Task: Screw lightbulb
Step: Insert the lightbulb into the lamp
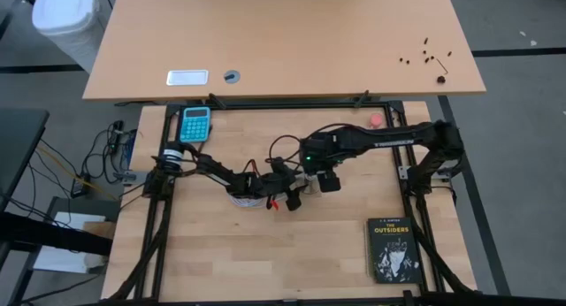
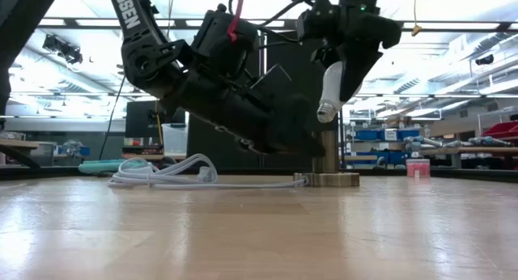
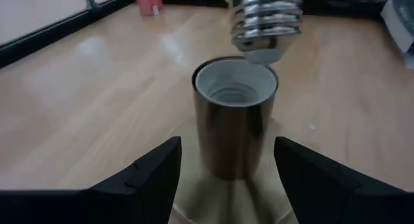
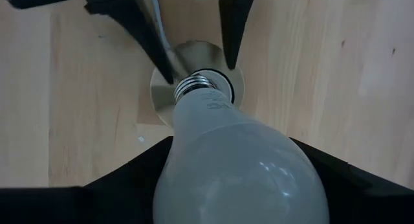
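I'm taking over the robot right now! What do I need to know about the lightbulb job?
Right gripper: shut on the lightbulb, holding it base down just above the socket.
Left gripper: fingers part open just short of the socket, not yet steadying it.
Done: bulb picked up and brought close to the opening.
Left: line the bulb up, lower it in, twist it tight, let go.
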Robot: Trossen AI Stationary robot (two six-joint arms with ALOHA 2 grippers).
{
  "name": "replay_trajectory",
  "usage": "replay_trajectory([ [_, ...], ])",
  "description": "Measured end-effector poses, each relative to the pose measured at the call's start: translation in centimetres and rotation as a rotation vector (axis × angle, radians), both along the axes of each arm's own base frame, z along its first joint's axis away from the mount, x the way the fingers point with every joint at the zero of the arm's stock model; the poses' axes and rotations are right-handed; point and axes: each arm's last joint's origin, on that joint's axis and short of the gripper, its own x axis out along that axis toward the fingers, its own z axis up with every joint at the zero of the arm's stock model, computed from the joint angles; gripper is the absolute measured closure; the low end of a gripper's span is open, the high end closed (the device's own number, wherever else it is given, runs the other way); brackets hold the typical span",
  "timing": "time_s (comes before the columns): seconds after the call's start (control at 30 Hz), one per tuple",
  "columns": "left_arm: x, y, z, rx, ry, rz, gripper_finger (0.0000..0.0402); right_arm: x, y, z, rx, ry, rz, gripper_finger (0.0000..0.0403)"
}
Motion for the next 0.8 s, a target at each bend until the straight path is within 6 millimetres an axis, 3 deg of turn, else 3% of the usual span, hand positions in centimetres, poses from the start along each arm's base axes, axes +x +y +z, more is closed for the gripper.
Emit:
replay_trajectory([
  [0.2,0.2,0.2,-0.2,0.045,-0.009,-0.018,0.0149,1.2,-0.4,-0.8,-0.007,0.060,0.008,0.0128],
  [0.5,0.9,0.4,-2.7,0.027,-0.076,-0.036,0.0149,2.1,-0.7,-2.8,-0.039,0.157,0.022,0.0128],
  [0.8,1.8,0.4,-2.2,0.044,-0.124,-0.028,0.0149,2.7,0.3,-2.8,-0.001,0.105,0.076,0.0128],
])
